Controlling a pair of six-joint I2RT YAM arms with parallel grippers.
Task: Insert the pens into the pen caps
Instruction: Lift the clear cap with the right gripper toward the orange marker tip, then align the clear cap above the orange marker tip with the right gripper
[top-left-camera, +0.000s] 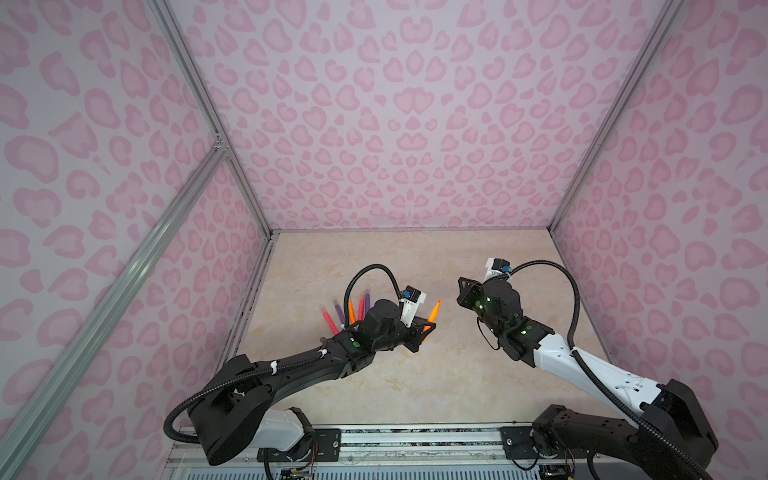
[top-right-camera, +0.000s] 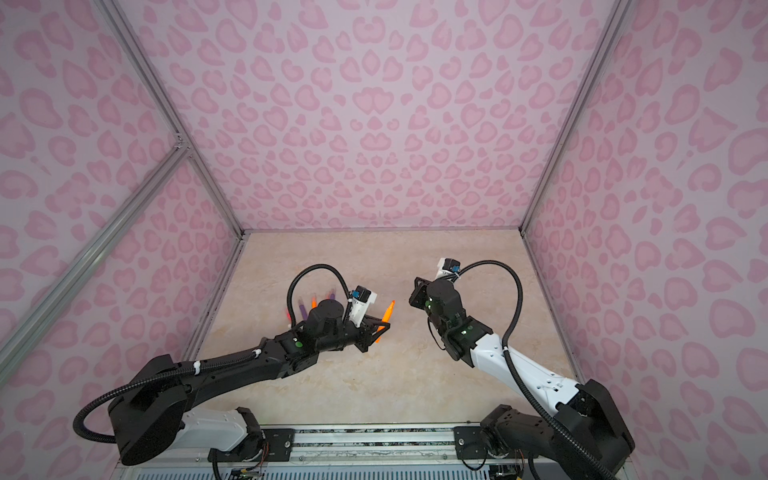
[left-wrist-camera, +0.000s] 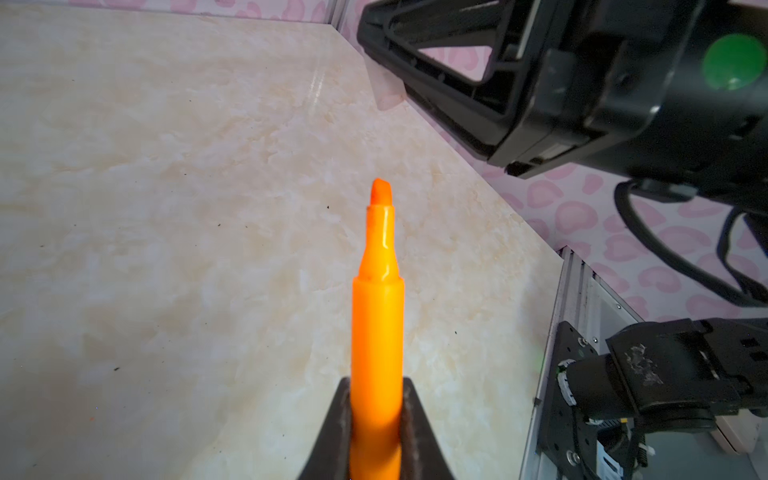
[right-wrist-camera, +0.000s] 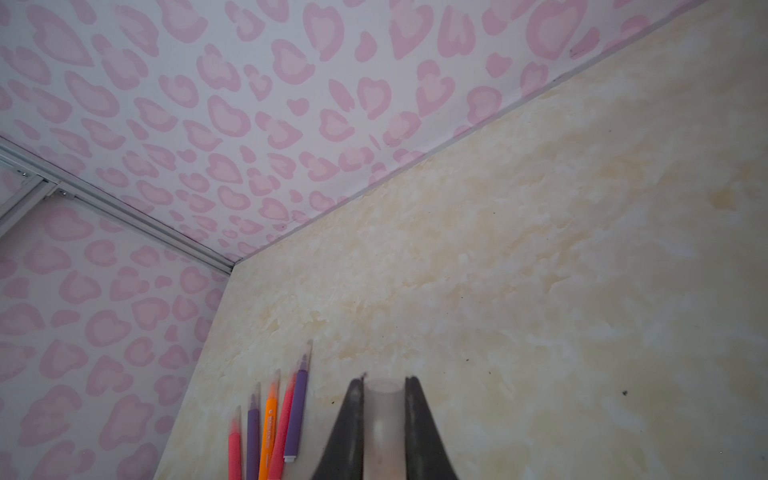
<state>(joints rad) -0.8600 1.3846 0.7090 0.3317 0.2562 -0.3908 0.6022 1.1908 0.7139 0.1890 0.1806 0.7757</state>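
Observation:
My left gripper (left-wrist-camera: 376, 386) is shut on an orange pen (left-wrist-camera: 377, 324) whose bare tip points away from the jaws; in both top views this orange pen (top-left-camera: 434, 312) (top-right-camera: 388, 311) sticks out toward the right arm. My right gripper (right-wrist-camera: 384, 384) is shut on a clear pen cap (right-wrist-camera: 383, 415) with its open mouth facing outward. In a top view the right gripper (top-left-camera: 465, 293) hangs a short way right of the pen's tip, apart from it. Several other pens (right-wrist-camera: 269, 424) (top-left-camera: 345, 311), pink, purple and orange, lie side by side on the beige table, clear caps over their tips.
Pink-patterned walls (top-left-camera: 415, 124) enclose the beige table (top-left-camera: 415, 382) on three sides, and the left wall runs close beside the lying pens. An aluminium rail (top-left-camera: 415, 432) with both arm bases runs along the front edge.

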